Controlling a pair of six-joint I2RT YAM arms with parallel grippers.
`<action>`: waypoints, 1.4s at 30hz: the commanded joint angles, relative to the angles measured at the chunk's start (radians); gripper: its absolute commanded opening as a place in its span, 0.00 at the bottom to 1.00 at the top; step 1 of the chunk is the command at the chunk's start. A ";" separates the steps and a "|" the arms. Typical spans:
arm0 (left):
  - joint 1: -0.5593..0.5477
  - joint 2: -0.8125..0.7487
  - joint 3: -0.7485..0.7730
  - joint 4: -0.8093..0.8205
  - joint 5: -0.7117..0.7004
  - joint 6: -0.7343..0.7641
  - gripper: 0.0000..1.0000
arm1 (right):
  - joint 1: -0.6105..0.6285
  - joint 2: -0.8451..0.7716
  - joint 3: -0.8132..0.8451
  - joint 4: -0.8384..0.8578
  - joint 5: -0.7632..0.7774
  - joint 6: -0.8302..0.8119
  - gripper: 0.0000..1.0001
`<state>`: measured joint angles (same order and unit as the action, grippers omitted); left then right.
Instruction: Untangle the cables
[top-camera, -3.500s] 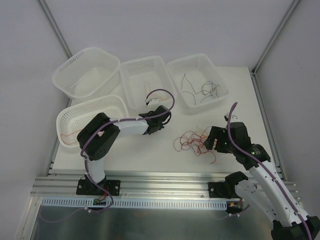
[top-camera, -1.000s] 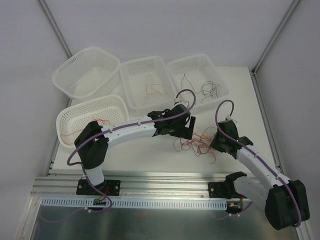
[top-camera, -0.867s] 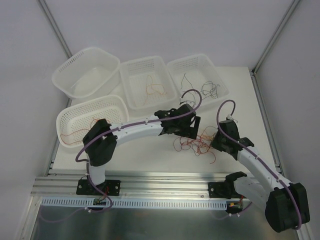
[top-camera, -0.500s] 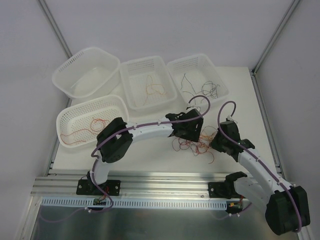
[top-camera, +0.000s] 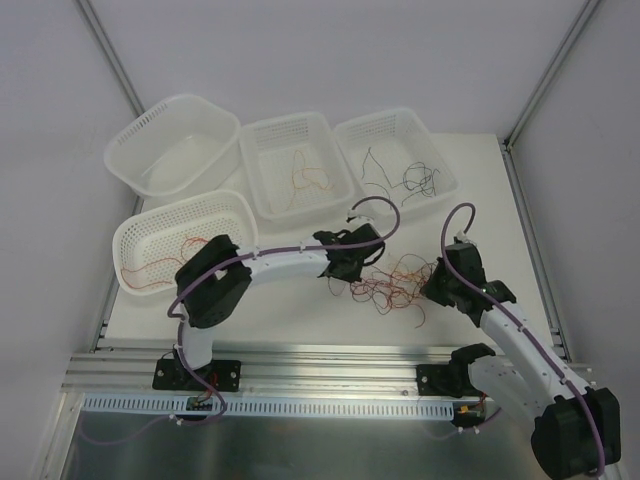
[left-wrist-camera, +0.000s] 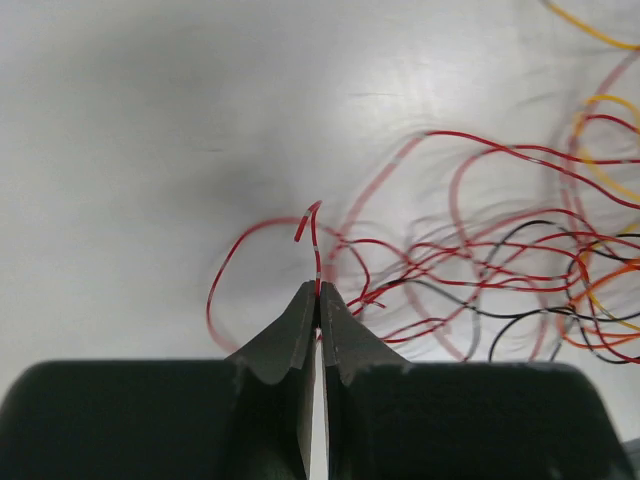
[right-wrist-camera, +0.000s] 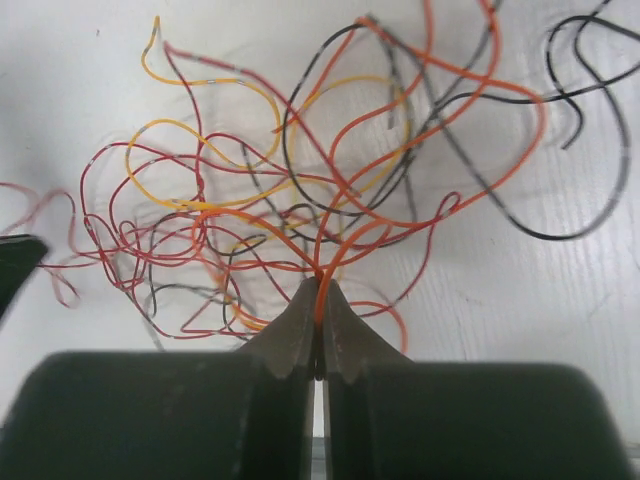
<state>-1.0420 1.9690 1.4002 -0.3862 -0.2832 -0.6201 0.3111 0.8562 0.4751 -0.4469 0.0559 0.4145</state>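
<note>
left gripper (left-wrist-camera: 317, 291) fingers pressed together, pinching one red wire (left-wrist-camera: 318, 255) right at the tips. its short free end pokes out just ahead of the fingers, and the rest runs off to the fingers' right into the cables (top-camera: 395, 283). right gripper (right-wrist-camera: 320, 288) is closed too, nipping an orange wire (right-wrist-camera: 329, 265) at its tips, with the knot of red, orange, yellow and black strands fanned out ahead of the fingers and to their left.

in the top view the pile lies on the table (top-camera: 300, 305) between the two sets of fingers, touching both, so each holds it from an opposite side. likely reason: one grip anchors the heap while the other draws a single strand clear. tip-only pinches look chosen so neighbouring wires aren't caught.

white baskets (top-camera: 290, 125) sit well beyond the fingers, apart from the pile, with loose strands grouped by colour. guess the red one goes in with the reds. risk: a snagged loop could drag the whole clump along.
</note>
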 joint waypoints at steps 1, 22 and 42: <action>0.089 -0.252 -0.094 -0.087 -0.178 0.058 0.00 | -0.020 -0.049 0.080 -0.093 0.030 -0.037 0.01; 0.493 -0.949 0.124 -0.444 -0.374 0.407 0.00 | -0.202 -0.074 0.494 -0.380 0.045 -0.131 0.01; 0.445 -0.812 -0.056 -0.275 0.335 0.252 0.00 | -0.026 -0.048 0.451 -0.251 -0.376 -0.402 0.69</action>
<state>-0.5694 1.1477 1.3636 -0.7429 -0.0551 -0.3313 0.2283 0.8242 0.8818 -0.7746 -0.1688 0.1062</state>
